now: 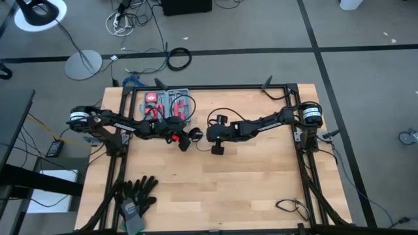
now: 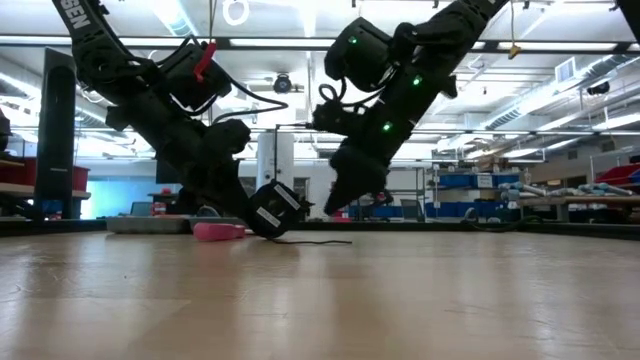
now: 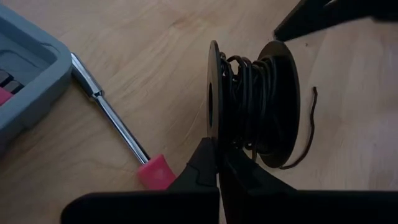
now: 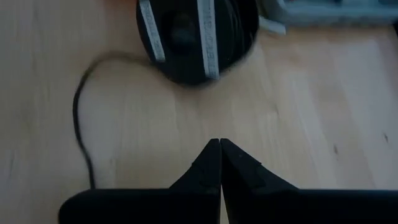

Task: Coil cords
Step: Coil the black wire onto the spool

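The cords are thin black wire wound on a small black spool [image 3: 255,106] with two round flanges. A loose tail of the wire [image 3: 309,127] trails onto the wooden table [image 1: 261,183]. The spool [image 1: 194,135] sits near the table's middle, left of centre. My left gripper [image 3: 217,155] is shut on it. My right gripper [image 4: 219,146] is shut and empty. It points slantwise down at bare wood just right of the spool [image 4: 196,37], with the wire tail [image 4: 79,124] beside it. The low view shows its tip [image 2: 335,205] above the table. My left gripper pinches the rim of one spool flange [image 3: 213,134] between its two fingertips, one finger on the flange's outer face and one on the wire side. The fingers come slanting down from the table's left. The spool [image 2: 275,210] is held tilted, low at the table.
A pink-handled screwdriver [image 3: 115,121] lies beside the spool. An open grey tool case [image 1: 166,104] sits at the far left. Black gloves [image 1: 137,194] lie at the near left edge, and a small loose cable [image 1: 290,207] lies near the right front. The table's near half is bare wood.
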